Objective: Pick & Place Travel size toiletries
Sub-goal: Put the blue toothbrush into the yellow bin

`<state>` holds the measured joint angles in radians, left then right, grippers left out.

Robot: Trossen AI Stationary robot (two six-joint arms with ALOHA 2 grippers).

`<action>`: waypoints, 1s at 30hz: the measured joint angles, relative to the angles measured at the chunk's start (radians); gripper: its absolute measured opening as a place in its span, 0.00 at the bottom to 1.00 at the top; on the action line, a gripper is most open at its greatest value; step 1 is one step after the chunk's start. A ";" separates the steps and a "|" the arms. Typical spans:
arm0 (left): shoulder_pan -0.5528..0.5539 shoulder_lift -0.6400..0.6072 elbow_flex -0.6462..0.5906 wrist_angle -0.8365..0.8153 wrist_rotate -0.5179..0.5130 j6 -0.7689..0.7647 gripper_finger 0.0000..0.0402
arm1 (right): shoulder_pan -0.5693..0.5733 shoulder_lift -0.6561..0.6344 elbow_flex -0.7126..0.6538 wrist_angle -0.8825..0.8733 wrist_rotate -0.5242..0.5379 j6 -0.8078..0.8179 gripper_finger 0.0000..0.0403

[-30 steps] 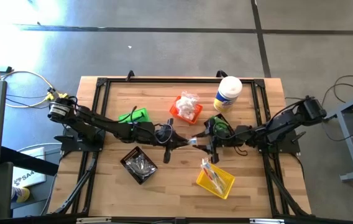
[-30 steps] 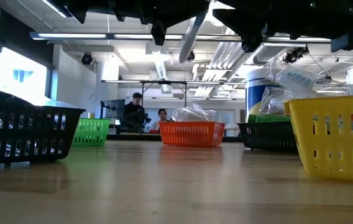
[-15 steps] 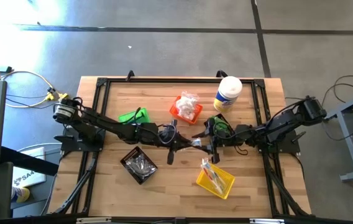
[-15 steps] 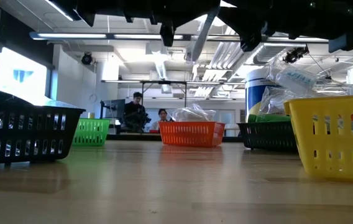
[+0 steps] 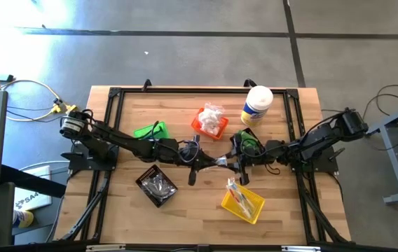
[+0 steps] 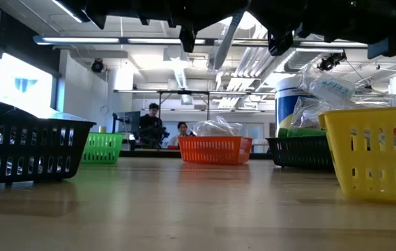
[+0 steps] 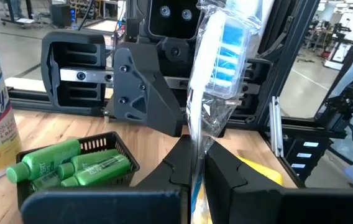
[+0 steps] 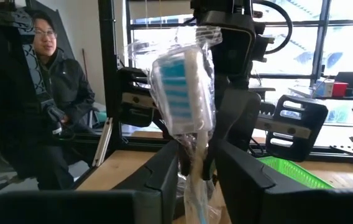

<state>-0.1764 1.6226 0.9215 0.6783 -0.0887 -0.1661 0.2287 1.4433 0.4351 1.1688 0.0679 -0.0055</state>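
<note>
**Passing a wrapped toothbrush from gripper to gripper**

Handing over in mid-air, just in front of the orange bin [image 5: 195, 127], well clear of the tabletop. Left gripper [image 7: 195, 168] pressed together on the handle of the toothbrush [image 7: 217, 56], a clear-wrapped stick with a blue-and-white head, held upright. Right gripper [image 8: 198, 168] set either side of the same wrap, jaws spread with a sliver of gap showing, not yet pinching. Judged as the transfer step: calls for the right jaws to close firmly first, then the left to let go (crinkly film, so likely to slip if released early), then a carry to a bin.

Bins, placed from the orange bin:
- orange bin itself: white crinkly packets [image 5: 213, 117].
- bottle bin [image 7: 111, 146], just to its right: green bottles [image 7: 71, 163], lying on their sides.
- yellow bin [image 5: 255, 210], farther forward and right: thin wrapped sticks.
- black bin [image 5: 143, 180], forward and left: shiny wrapped pieces, kind not clear.
- green bin [image 5: 150, 131], to its left: contents not visible.
</note>
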 joint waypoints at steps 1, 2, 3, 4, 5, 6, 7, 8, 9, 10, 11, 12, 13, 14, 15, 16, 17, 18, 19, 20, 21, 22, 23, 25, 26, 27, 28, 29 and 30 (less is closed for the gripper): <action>0.000 0.000 0.000 0.000 0.000 0.000 0.03 | 0.000 0.000 0.000 0.001 0.000 0.000 0.23; 0.000 0.000 0.000 0.000 0.000 0.000 0.03 | 0.000 0.000 0.000 0.002 -0.001 0.000 0.22; 0.000 0.000 0.000 -0.001 0.000 0.000 0.03 | 0.000 0.000 0.000 0.003 -0.006 0.000 0.21; 0.000 0.000 0.000 -0.002 0.000 0.000 0.03 | 0.000 0.000 0.000 0.003 -0.017 0.000 0.21; 0.000 0.000 0.000 -0.003 0.000 0.000 0.03 | 0.000 0.000 0.000 0.002 -0.026 0.000 0.20; 0.000 0.000 0.000 -0.002 0.000 0.000 0.03 | 0.000 0.000 0.000 0.002 -0.031 0.000 0.20; 0.000 0.000 0.000 0.000 0.000 0.000 0.03 | 0.000 0.000 0.000 0.003 -0.035 0.000 0.20; 0.000 0.000 0.000 0.000 0.000 -0.001 0.03 | 0.000 0.000 0.000 0.003 -0.038 0.000 0.20; 0.000 0.000 0.000 0.000 0.000 -0.005 0.03 | 0.000 0.000 0.000 0.003 -0.039 0.000 0.20; 0.000 0.003 0.000 0.002 0.000 -0.014 0.03 | 0.000 0.000 0.000 0.004 -0.040 0.000 0.20; 0.000 0.013 0.000 0.018 0.000 -0.023 0.03 | 0.000 0.000 0.000 0.008 -0.041 0.000 0.20; 0.000 0.023 0.001 0.028 0.000 -0.023 0.03 | 0.000 0.000 0.000 0.009 -0.043 0.000 0.20; 0.000 0.029 0.001 0.032 0.000 -0.023 0.03 | 0.000 0.000 0.000 0.008 -0.043 0.000 0.20; 0.000 0.037 0.002 0.043 0.000 -0.023 0.03 | 0.000 0.000 0.000 0.008 -0.044 0.000 0.20; 0.000 0.045 0.006 0.049 0.000 -0.023 0.03 | 0.000 0.000 0.000 0.008 -0.045 0.000 0.20; 0.000 0.050 0.011 0.050 0.000 -0.023 0.03 | 0.000 0.000 0.000 0.009 -0.045 0.000 0.20; 0.000 0.051 0.011 0.048 0.000 -0.023 0.03 | 0.000 0.000 0.000 0.007 -0.046 0.001 0.20; 0.000 0.051 0.013 0.046 0.000 -0.023 0.03 | 0.000 0.000 0.000 0.006 -0.046 0.001 0.20; 0.000 0.051 0.015 0.047 0.000 -0.020 0.03 | 0.000 0.000 0.000 0.003 -0.047 0.001 0.20; 0.000 0.051 0.015 0.048 0.000 -0.016 0.03 | 0.000 -0.001 0.000 0.003 -0.047 0.001 0.20; 0.000 0.051 0.015 0.050 -0.001 -0.012 0.03 | 0.000 -0.001 0.000 0.003 -0.047 0.001 0.20; 0.000 0.051 0.015 0.057 -0.001 -0.003 0.03 | 0.000 -0.001 0.000 0.001 -0.046 0.004 0.20; 0.000 0.051 0.015 0.060 -0.001 0.001 0.03 | 0.000 -0.001 0.000 0.000 -0.043 0.007 0.20; 0.000 0.051 0.015 0.059 -0.002 0.001 0.03 | 0.000 -0.001 0.000 -0.001 -0.042 0.011 0.19; 0.000 0.051 0.015 0.056 -0.002 0.001 0.03 | 0.000 -0.001 0.000 -0.002 -0.042 0.011 0.18; 0.000 0.051 0.015 0.051 -0.001 0.001 0.03 | 0.000 -0.001 0.000 -0.005 -0.041 0.010 0.16; 0.000 0.051 0.015 0.047 -0.001 0.001 0.03 | 0.000 -0.001 0.000 -0.007 -0.041 0.007 0.13; 0.000 0.051 0.015 0.046 0.000 0.001 0.03 | 0.000 -0.001 0.000 -0.007 -0.040 0.005 0.11; 0.000 0.051 0.015 0.046 0.000 0.000 0.03 | 0.000 -0.001 0.000 -0.007 -0.038 0.004 0.08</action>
<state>-0.1768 1.6741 0.9367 0.7246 -0.0883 -0.1658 0.2283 1.4422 0.4355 1.1614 0.0294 -0.0017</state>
